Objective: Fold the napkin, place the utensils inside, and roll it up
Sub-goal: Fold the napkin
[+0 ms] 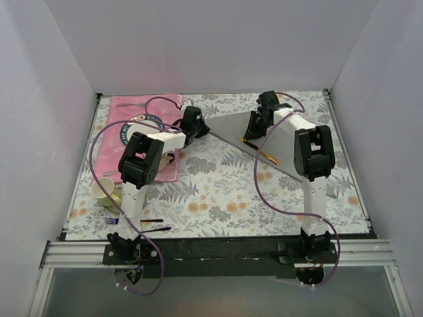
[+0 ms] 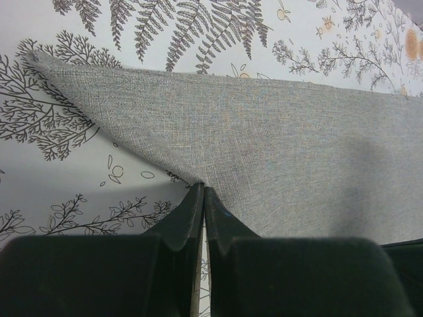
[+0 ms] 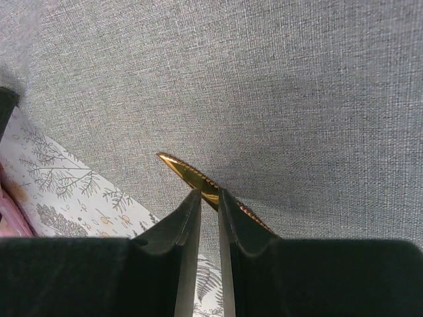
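The grey napkin (image 1: 228, 129) lies folded into a triangle on the floral tablecloth, its point toward the left. My left gripper (image 1: 198, 124) sits at that left end. In the left wrist view it (image 2: 203, 187) is shut, and the edge of the napkin (image 2: 277, 145) kinks in to its tips. A gold serrated knife (image 1: 262, 153), one of the utensils, rests on the napkin. My right gripper (image 3: 208, 193) is closed on the blade of this knife (image 3: 180, 169) near its tip, just above the napkin (image 3: 264, 79).
A pink placemat (image 1: 132, 109) with a dark-rimmed plate (image 1: 135, 132) lies at the back left. A cup (image 1: 102, 191), a purple-tined fork (image 1: 112, 221) and a thin black utensil (image 1: 155, 229) sit by the left arm's base. White walls enclose the table.
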